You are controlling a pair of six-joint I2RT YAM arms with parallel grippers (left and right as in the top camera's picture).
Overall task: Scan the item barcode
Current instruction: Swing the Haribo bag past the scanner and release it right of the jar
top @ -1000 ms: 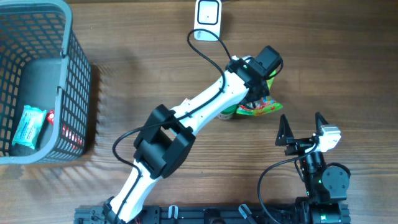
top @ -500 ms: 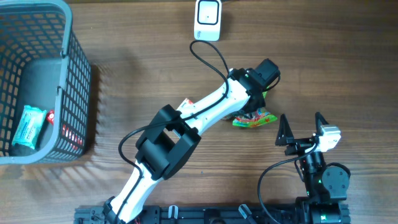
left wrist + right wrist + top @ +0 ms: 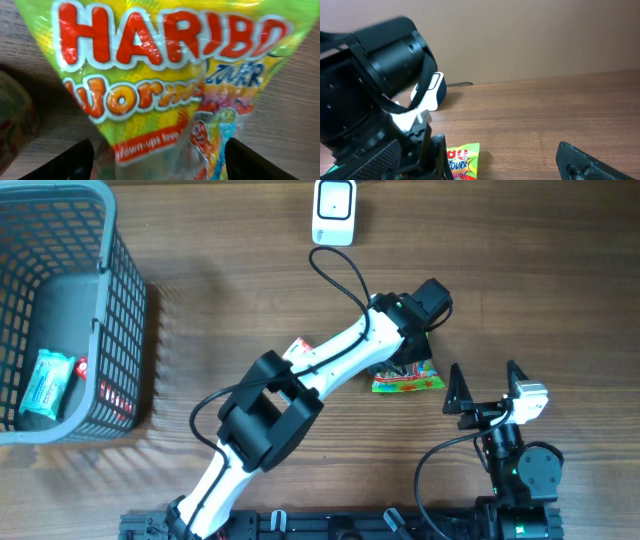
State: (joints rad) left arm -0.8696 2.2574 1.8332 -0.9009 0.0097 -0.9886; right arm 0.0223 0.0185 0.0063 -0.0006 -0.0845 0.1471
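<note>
The item is a bright Haribo candy bag (image 3: 408, 381), lying flat on the wooden table just below my left gripper (image 3: 408, 358). In the left wrist view the bag (image 3: 160, 65) fills the frame, label side up, and no barcode shows. My left gripper (image 3: 159, 161) stands open, its dark fingertips (image 3: 75, 161) wide apart at either side of the bag's lower end. The white barcode scanner (image 3: 333, 211) stands at the far table edge. My right gripper (image 3: 486, 394) hangs open and empty to the bag's right; its wrist view shows the bag (image 3: 465, 155) beside the left arm.
A grey wire basket (image 3: 120, 300) at the left holds a teal packet (image 3: 46, 381) and a red object. A small white and red item (image 3: 298, 346) peeks from under the left arm. A dark round thing (image 3: 15, 125) lies left of the bag.
My left gripper has opened from shut and let go of the bag. The bag has moved down towards me and now lies flat on the table. The right arm has not moved.
</note>
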